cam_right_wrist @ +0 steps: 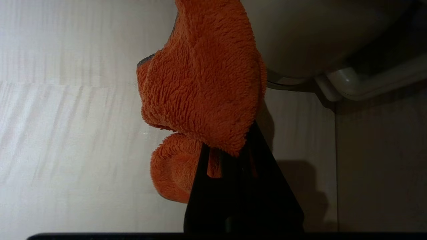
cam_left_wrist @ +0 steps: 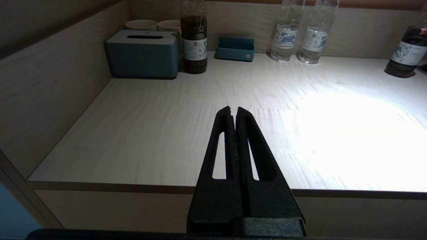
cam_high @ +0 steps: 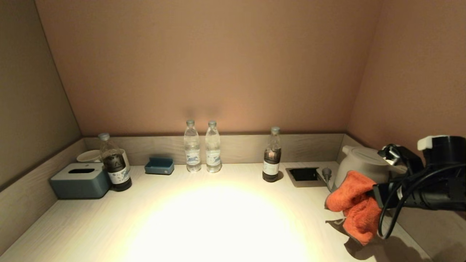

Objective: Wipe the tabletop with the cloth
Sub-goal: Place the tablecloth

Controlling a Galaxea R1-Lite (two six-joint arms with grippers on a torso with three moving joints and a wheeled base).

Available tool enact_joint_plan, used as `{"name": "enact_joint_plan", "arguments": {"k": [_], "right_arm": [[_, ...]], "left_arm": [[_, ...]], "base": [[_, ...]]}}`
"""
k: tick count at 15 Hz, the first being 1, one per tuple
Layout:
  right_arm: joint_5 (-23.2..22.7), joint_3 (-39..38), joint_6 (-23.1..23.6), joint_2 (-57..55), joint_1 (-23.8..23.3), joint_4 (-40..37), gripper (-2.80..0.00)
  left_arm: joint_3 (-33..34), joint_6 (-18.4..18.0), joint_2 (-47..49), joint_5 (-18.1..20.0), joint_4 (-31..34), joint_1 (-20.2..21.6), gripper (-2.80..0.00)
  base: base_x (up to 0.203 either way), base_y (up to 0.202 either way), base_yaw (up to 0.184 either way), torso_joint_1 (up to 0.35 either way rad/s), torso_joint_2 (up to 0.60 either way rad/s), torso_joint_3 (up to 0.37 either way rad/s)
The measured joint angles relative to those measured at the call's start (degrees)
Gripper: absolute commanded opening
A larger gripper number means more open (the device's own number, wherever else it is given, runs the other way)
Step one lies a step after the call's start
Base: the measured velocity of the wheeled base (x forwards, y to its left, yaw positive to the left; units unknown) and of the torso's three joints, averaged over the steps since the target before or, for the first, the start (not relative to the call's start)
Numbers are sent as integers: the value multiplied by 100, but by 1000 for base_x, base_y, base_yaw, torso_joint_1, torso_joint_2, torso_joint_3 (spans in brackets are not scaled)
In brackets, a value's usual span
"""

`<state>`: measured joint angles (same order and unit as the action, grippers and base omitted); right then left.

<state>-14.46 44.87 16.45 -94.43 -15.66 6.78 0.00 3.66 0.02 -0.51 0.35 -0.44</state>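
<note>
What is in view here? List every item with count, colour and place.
cloth: 1, orange, held above the tabletop's right end
tabletop: 1, pale wood
water bottles: 2, clear, back centre
dark-drink bottles: 2, one by the tissue box, one right of centre
tissue box: 1, blue-grey, back left
cups: 2, white, behind the tissue box
small tray: 1, blue, back wall
kettle: 1, white, back right
right hand: shut on the cloth
left hand: shut, at the front edge
</note>
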Motion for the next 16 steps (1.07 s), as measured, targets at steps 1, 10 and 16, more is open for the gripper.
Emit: {"name": "enact_joint_plan", "arguments": {"k": [1,10,16], "right_arm": [[65,0,-51,61,-178,-15,-280],[757,-33,-691,-49,-537,-17,-280],[1936,-63,-1316,-111,510,-14,-280]], "left_arm": [[0,-1,0,1,0,-2,-280],[0,0,0,-1,-1,0,-280],[0,-2,0,0,-1,0,-280]], "base": [[0,0,0,0,0,0],[0,0,0,0,0,0],[0,0,0,0,0,0]]}}
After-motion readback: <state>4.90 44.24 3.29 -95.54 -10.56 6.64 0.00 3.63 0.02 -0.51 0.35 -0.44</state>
